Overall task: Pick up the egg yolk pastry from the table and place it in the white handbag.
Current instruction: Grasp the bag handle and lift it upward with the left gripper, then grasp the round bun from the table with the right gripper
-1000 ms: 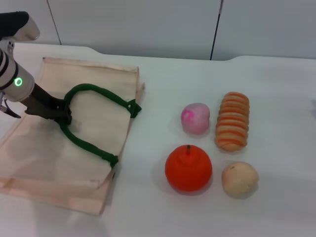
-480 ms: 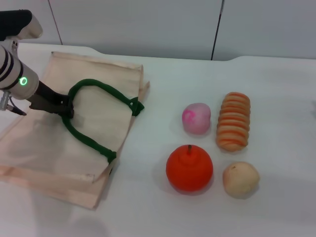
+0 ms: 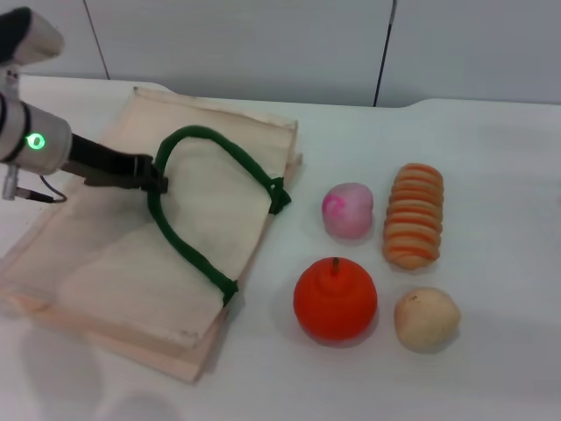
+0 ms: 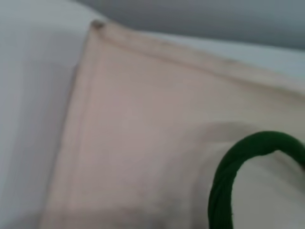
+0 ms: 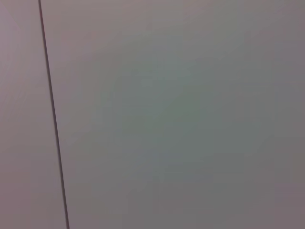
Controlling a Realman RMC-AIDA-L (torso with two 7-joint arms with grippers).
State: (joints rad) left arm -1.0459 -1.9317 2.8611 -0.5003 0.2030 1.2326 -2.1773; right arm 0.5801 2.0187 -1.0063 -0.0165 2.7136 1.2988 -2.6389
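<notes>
The egg yolk pastry (image 3: 426, 318), a small pale tan ball, lies on the white table at the front right, right of the orange fruit. The white handbag (image 3: 131, 272), a flat cream tote, lies at the left. My left gripper (image 3: 154, 176) is shut on its dark green handle (image 3: 188, 254) and holds the loop up off the cloth. The left wrist view shows the bag cloth (image 4: 143, 119) and part of the handle (image 4: 228, 181). My right gripper is out of view; its wrist view shows only a wall.
An orange fruit (image 3: 335, 299) sits right of the bag, near the front. A pink-white bun (image 3: 347, 210) and a long orange-striped bread roll (image 3: 414, 215) lie behind it. The table's far edge (image 3: 351, 107) meets a grey wall.
My left gripper has moved right with the green handle in it, and the bag has slid right and turned, closer to the bun and fruit. The foods have not moved.
</notes>
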